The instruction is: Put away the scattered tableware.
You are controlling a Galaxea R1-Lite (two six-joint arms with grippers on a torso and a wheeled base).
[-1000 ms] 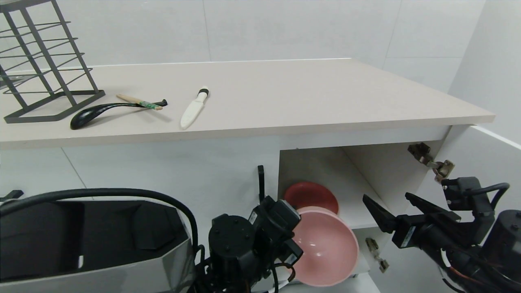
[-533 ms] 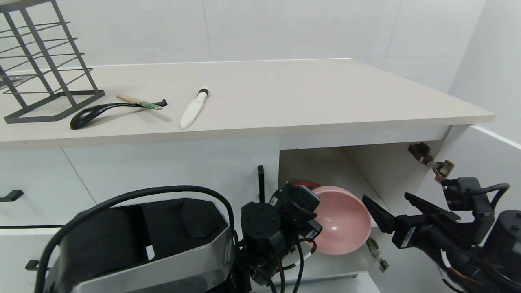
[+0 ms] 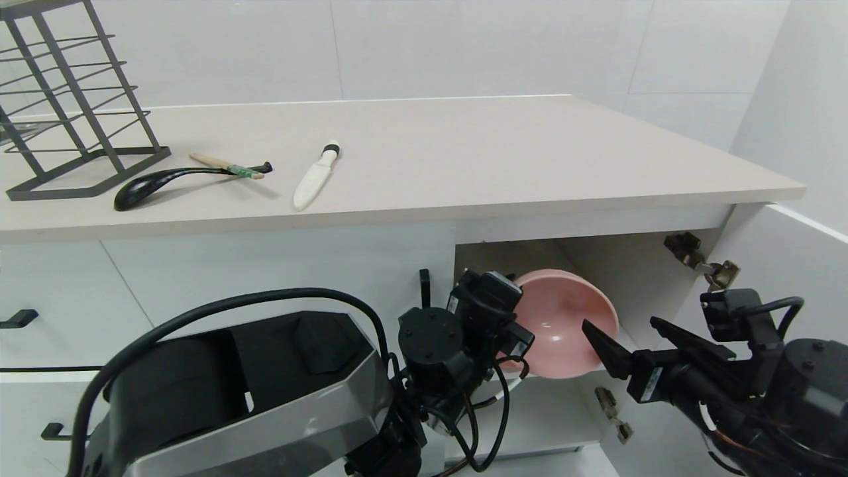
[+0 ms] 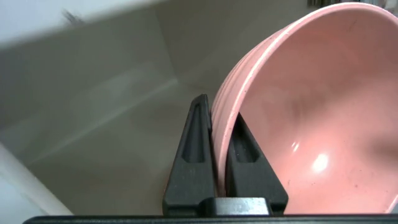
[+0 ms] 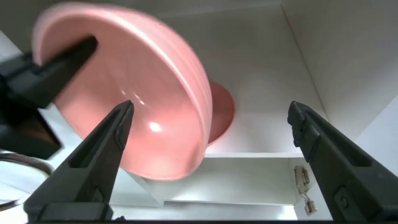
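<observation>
My left gripper point(image 3: 513, 331) is shut on the rim of a pink bowl point(image 3: 563, 324), holding it tilted in the mouth of the open cabinet point(image 3: 629, 265). The left wrist view shows its two fingers point(image 4: 199, 149) clamped on the pink bowl's rim point(image 4: 311, 124). My right gripper point(image 3: 636, 338) stands open just right of the bowl with nothing between its fingers. In the right wrist view, the pink bowl point(image 5: 130, 106) hangs above a red plate point(image 5: 222, 115) on the cabinet shelf. A black ladle point(image 3: 159, 182), chopsticks point(image 3: 225, 165) and a white knife point(image 3: 317, 176) lie on the counter.
A dark wire rack point(image 3: 73, 99) stands at the counter's back left. The cabinet door point(image 3: 788, 258) is swung open at the right, with hinges point(image 3: 702, 262) on the side wall. Closed drawers with black handles point(image 3: 18, 318) are at the left.
My left gripper has carried the pink bowl up and forward into the cabinet opening, so it now hides the red plate in the head view. My right gripper has shifted slightly left.
</observation>
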